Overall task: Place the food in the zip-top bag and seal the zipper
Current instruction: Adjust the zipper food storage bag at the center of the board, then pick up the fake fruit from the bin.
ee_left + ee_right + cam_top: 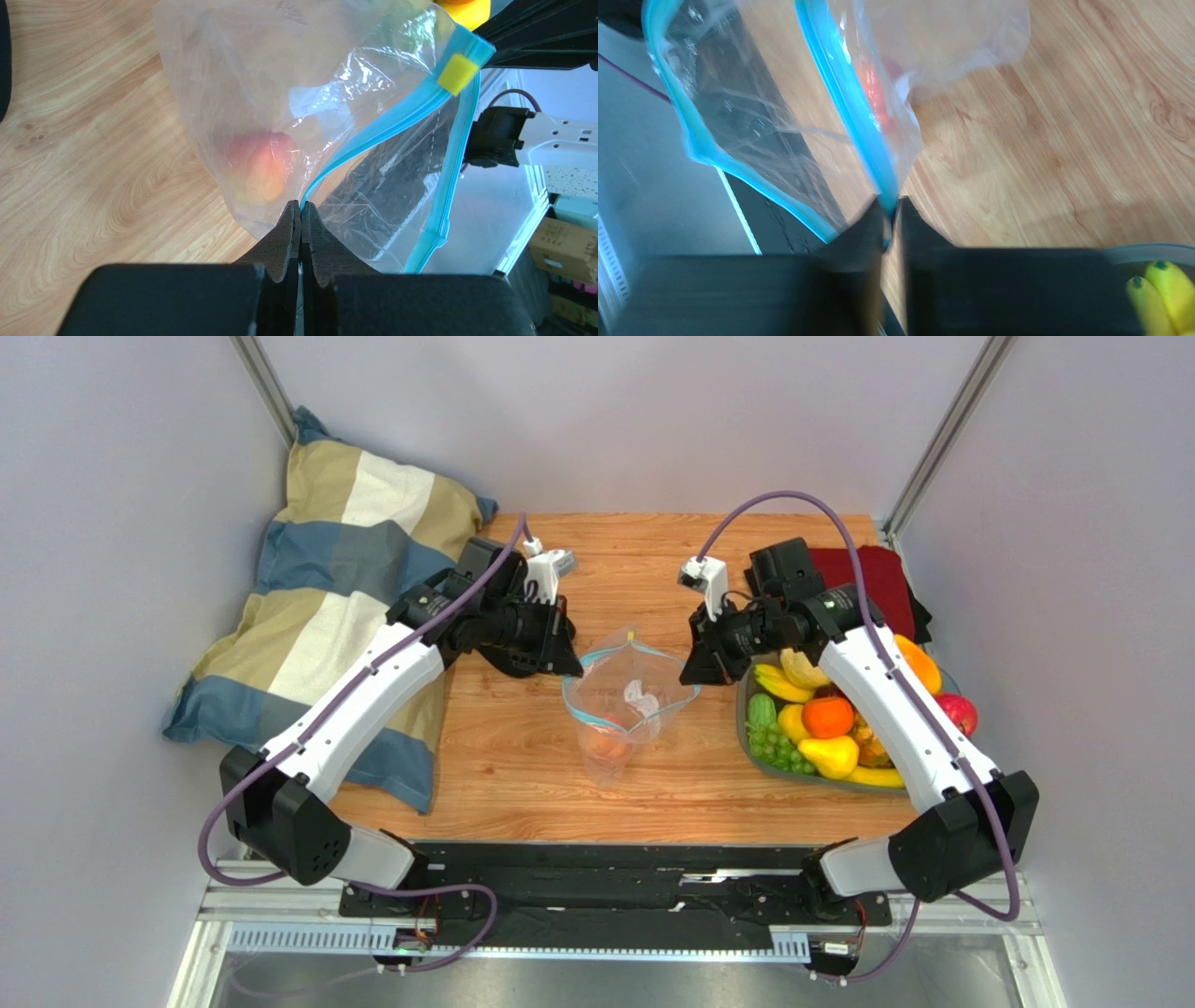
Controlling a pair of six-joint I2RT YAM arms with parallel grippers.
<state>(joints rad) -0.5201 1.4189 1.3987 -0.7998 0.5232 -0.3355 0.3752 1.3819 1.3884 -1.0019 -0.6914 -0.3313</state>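
Observation:
The clear zip-top bag (627, 703) hangs above the wooden table between both grippers, its mouth held open. A pink-yellow peach (608, 746) lies in its bottom and shows in the left wrist view (261, 168). My left gripper (572, 667) is shut on the light-blue zipper (365, 136) at the bag's left edge (302, 207). My right gripper (690, 674) is shut on the zipper (840, 84) at the right edge (889, 204). The zipper's yellow end (457, 71) is at the far side. The other food (828, 717) fills the tray.
The grey tray (744, 732) with bananas (1167, 294), an orange, a pear, grapes and red fruit stands right of the bag, under my right arm. A striped pillow (351, 574) lies at the left. A dark red cloth (877, 571) lies at the back right.

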